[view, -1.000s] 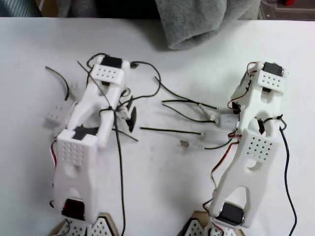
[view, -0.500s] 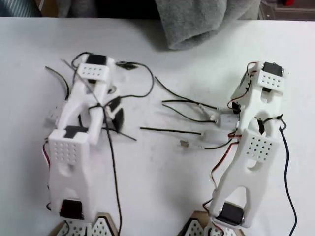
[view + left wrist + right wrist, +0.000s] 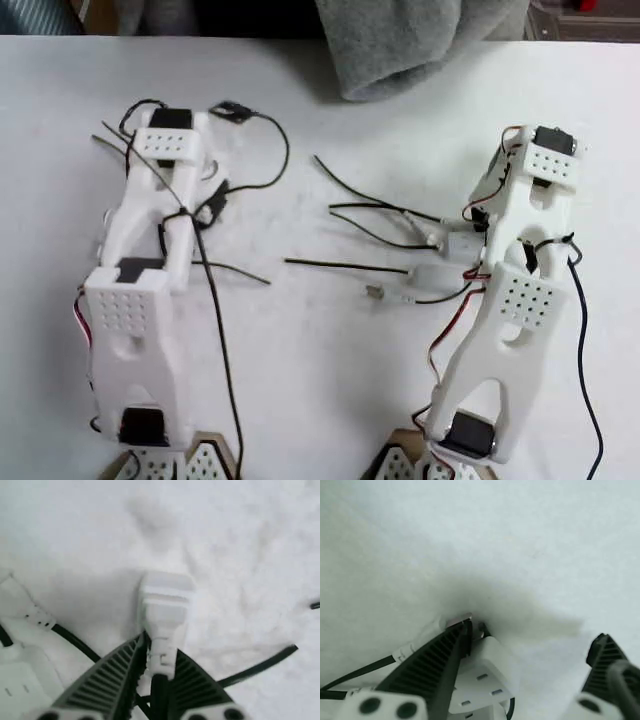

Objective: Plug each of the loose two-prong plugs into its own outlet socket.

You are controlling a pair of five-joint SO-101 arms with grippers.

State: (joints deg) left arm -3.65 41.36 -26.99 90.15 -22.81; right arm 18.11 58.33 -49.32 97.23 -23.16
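Left gripper is clamped tight on a white plug right down at the table, toward its left edge, while the right gripper sits spread wide by a white outlet socket, with black wires crossing the tabletop between both arms.

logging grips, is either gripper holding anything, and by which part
Left gripper clamps the white plug at its cord end; right gripper is open, holding nothing.

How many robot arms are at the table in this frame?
2. The left white plastic arm is on the white table's left side, its hand shut on a white plug; the right white plastic arm is on the right side. None seems hidden.
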